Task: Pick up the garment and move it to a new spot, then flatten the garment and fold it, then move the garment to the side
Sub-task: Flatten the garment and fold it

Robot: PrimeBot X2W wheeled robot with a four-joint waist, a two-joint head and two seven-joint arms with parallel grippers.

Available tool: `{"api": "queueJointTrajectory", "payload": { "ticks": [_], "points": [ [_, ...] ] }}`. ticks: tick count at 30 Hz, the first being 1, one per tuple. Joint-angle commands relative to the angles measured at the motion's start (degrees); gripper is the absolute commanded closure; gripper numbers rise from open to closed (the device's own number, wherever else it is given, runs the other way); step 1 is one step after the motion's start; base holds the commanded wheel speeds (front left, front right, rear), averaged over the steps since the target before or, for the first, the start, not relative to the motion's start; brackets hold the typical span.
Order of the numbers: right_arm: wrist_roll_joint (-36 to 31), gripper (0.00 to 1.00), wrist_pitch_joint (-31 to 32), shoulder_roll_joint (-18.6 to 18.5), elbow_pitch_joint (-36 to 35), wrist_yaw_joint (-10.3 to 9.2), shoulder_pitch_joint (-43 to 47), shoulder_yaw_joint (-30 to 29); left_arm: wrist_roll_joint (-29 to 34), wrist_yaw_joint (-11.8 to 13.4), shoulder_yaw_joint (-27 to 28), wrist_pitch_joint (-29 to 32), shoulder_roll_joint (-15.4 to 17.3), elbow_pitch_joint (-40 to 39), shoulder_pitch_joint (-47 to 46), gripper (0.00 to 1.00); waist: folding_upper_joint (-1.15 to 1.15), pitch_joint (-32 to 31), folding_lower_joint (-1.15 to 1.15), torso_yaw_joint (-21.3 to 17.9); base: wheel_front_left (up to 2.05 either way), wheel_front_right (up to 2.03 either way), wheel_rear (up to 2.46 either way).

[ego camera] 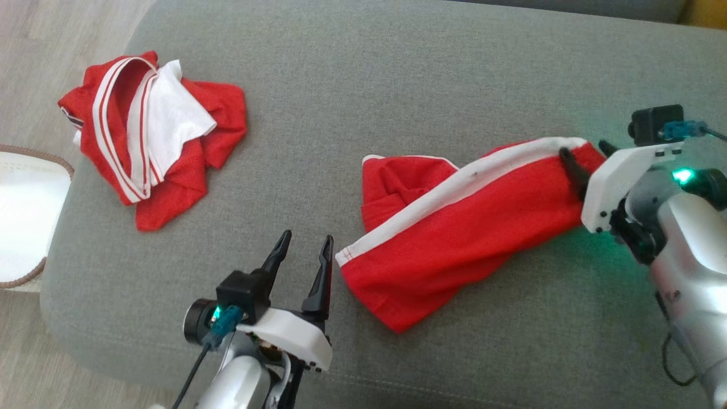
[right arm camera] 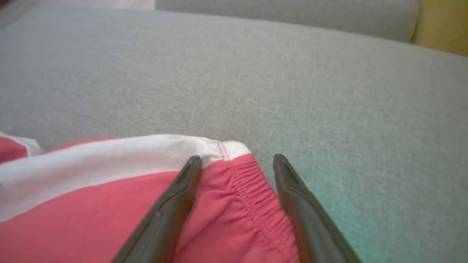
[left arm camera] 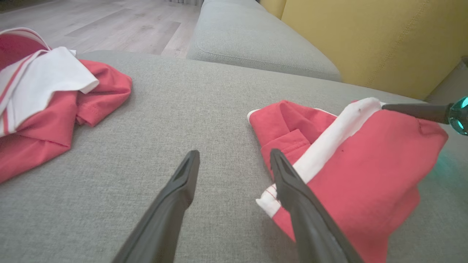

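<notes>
Flattening, by the look of it, of the red shorts point(ego camera: 454, 227) with a white side stripe, stretched long across the right half of the grey sofa cushion point(ego camera: 397, 85), well apart from a second red-and-white garment point(ego camera: 153, 136) crumpled at far left. Parked just beside the hem end with the left gripper point(ego camera: 301, 250) spread wide and empty; straddling the elastic-waist end with the right gripper point(ego camera: 585, 150), likewise fully apart, cloth between the fingers point(right arm camera: 172, 204) but not pinched. Next, probably: closing on the waist end only, then pulling taut to smooth the bunched fold near the middle before folding.
</notes>
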Motion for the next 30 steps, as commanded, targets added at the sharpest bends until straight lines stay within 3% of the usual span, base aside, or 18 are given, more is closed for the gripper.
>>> {"api": "queueJointTrajectory", "payload": {
  "ticks": [1, 4, 5, 6, 7, 12, 23, 30],
  "points": [
    [1.6, 0.00, 2.2, -1.2, -1.3, 0.37, -2.0, 1.9, -0.5, 0.4, 1.5, -0.4, 0.2, -2.1, -2.2, 0.00, 0.00, 0.0, 0.00, 0.0, 0.00, 0.00, 0.00],
    [5.2, 0.00, 6.5, -2.2, -2.2, 0.37, -1.7, 4.7, -0.7, 0.5, 1.5, -0.4, 0.2, -2.2, -2.3, 0.00, 0.00, 0.2, 0.00, 0.0, 0.00, 0.00, 0.00],
    [6.3, 0.15, 7.4, -2.5, -2.9, 0.37, -1.5, 5.6, -0.7, 0.5, 1.5, -0.4, 0.2, -2.2, -2.4, 0.00, 0.00, 0.3, 0.00, 0.0, 0.00, 0.00, 0.00],
    [7.4, 0.67, 8.0, -2.9, -3.5, 0.37, -1.2, 6.5, -0.8, 0.5, 1.5, -0.4, 0.2, -2.3, -2.5, 0.00, 0.00, 0.4, 0.00, 0.0, 0.00, 0.00, 0.00],
    [8.7, 1.00, 8.6, -3.2, -4.1, 0.37, -0.8, 7.2, -0.8, 0.6, 1.6, -0.4, 0.2, -2.3, -2.6, 0.00, 0.00, 0.5, 0.00, 0.0, 0.00, 0.00, 0.00],
    [11.8, 1.00, 7.3, -4.9, -5.9, 0.37, 0.4, 9.1, -0.6, 0.8, 2.2, -0.4, 0.2, -2.4, -2.7, 0.00, 0.00, 0.5, 0.00, -0.9, 0.00, 0.00, 0.00],
    [12.6, 1.00, -15.5, -2.7, -7.9, 0.37, 8.5, 2.2, 0.7, 0.2, 3.9, -0.4, 0.2, -2.3, -1.8, 0.00, 0.00, -2.9, 0.00, -7.1, 0.00, 0.00, 0.00],
    [8.9, 1.00, -23.4, 0.6, -7.0, 0.37, 17.0, -1.8, 1.4, 0.0, 5.3, -0.4, 0.2, -1.8, -0.7, 0.00, 0.00, -4.3, 0.00, -11.5, 0.00, 0.00, 0.00]
  ]
}}
